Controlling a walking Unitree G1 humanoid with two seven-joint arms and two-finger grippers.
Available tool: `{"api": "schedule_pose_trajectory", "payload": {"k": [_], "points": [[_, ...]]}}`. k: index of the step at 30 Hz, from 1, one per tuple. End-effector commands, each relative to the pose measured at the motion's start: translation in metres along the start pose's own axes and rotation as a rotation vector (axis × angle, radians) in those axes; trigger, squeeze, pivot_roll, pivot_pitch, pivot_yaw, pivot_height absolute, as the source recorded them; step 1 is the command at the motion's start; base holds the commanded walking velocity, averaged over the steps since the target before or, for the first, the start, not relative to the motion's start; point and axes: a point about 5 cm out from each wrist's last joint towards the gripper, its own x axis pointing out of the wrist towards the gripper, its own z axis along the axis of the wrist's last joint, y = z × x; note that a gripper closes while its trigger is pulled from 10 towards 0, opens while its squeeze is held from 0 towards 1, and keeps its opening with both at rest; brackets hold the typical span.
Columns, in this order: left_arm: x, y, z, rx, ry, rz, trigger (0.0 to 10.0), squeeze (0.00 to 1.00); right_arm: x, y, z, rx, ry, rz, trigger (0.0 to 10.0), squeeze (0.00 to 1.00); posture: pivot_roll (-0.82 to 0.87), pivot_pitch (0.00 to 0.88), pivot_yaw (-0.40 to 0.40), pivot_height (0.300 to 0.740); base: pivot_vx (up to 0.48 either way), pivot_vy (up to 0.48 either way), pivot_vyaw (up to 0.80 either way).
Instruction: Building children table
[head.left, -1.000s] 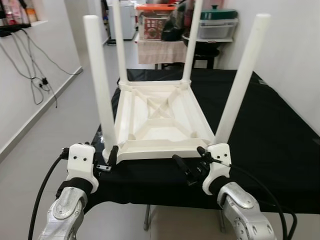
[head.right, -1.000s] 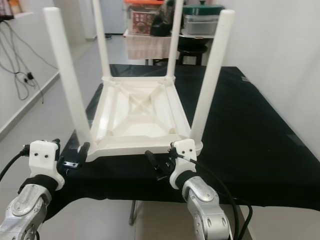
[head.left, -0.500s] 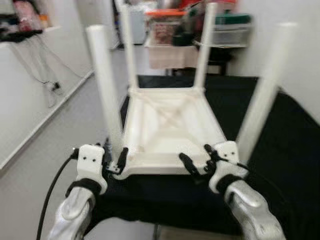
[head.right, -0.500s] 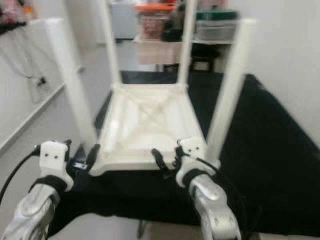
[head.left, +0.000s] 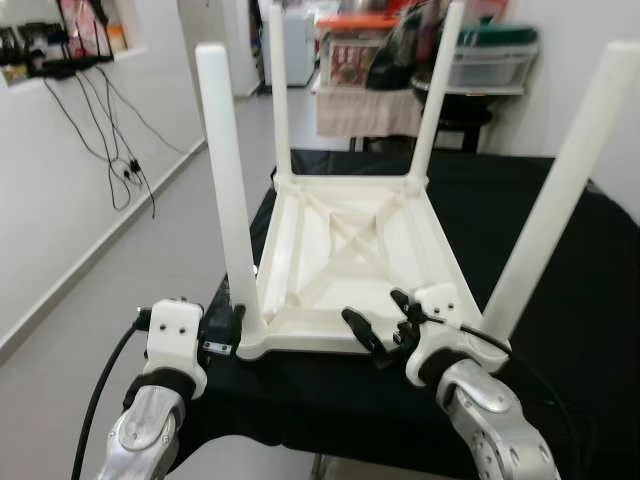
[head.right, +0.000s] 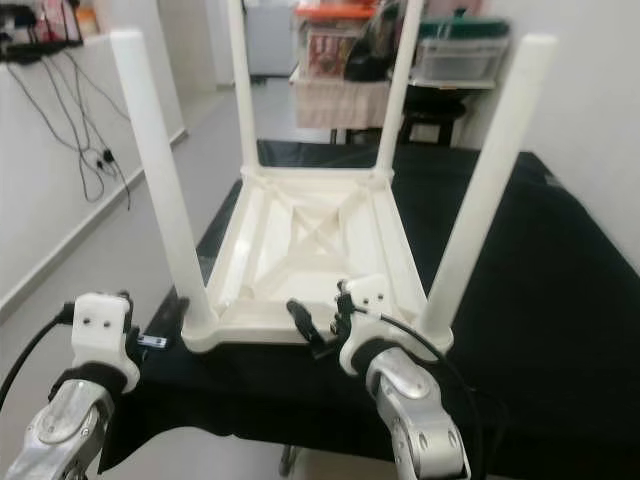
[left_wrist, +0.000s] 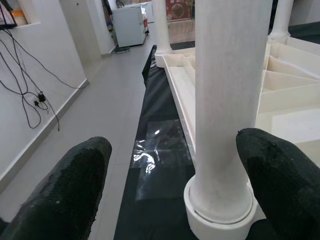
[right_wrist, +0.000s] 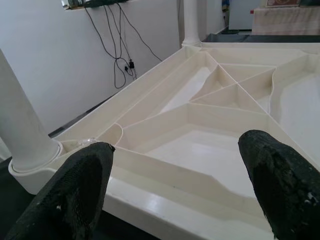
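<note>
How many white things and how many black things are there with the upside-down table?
White legs: 4
White table top: 1
Black cloth: 1
Total: 6

A table (head.left: 590, 270) draped in black cloth carries a white plastic children's table (head.left: 350, 250), which lies upside down on it with its four legs pointing up. The white piece sits toward the table's left side, its near edge close to the front edge.
</note>
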Motion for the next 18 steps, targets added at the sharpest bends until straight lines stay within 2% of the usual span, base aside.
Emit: {"api": "schedule_pose_trajectory", "payload": {"k": [1,3,8,10,12,14,15,16,18], "points": [[0.004,0.001,-0.005,-0.030,0.027,-0.011,10.0,0.00,-0.001,0.000,-0.002,0.006,0.014,-0.004,10.0,0.00,-0.04,0.000,-0.005,0.740,0.000,0.000,0.00],[0.015,-0.012,-0.009,-0.123,0.069,-0.173,10.0,0.00,0.000,-0.001,0.000,0.001,0.011,-0.005,10.0,0.00,-0.04,0.000,-0.010,0.740,0.000,0.000,0.00],[0.019,-0.014,-0.012,-0.156,0.107,-0.229,10.0,0.00,-0.001,0.000,0.001,-0.007,0.008,-0.003,10.0,0.00,-0.05,0.000,-0.004,0.740,0.000,0.000,0.00],[0.022,-0.011,-0.018,-0.221,0.158,-0.246,10.0,0.00,-0.001,0.001,0.005,-0.010,-0.001,0.000,10.0,0.00,-0.05,0.000,-0.005,0.740,0.000,0.000,0.00],[0.023,-0.011,-0.019,-0.242,0.172,-0.252,10.0,0.00,-0.001,0.001,0.006,-0.011,-0.004,0.000,10.0,0.00,-0.05,0.000,-0.005,0.740,0.000,0.000,0.00],[0.025,-0.008,-0.020,-0.236,0.170,-0.251,10.0,0.00,-0.001,0.001,0.008,-0.012,-0.010,0.003,10.0,0.00,-0.05,0.000,-0.007,0.740,0.000,0.000,0.00],[0.027,-0.005,-0.019,-0.214,0.156,-0.242,10.0,0.07,-0.002,0.002,0.010,-0.013,-0.018,0.007,10.0,0.00,-0.06,0.000,-0.007,0.740,0.000,0.000,0.00],[0.031,0.001,-0.017,-0.195,0.140,-0.213,10.0,1.00,-0.002,0.001,0.013,-0.012,-0.029,0.013,10.0,0.00,-0.06,0.000,-0.006,0.740,0.000,0.000,0.00],[0.035,0.006,-0.017,-0.182,0.130,-0.178,10.0,1.00,-0.003,0.001,0.016,-0.012,-0.040,0.019,10.0,0.00,-0.06,0.000,-0.006,0.740,0.000,0.000,0.00]]}}
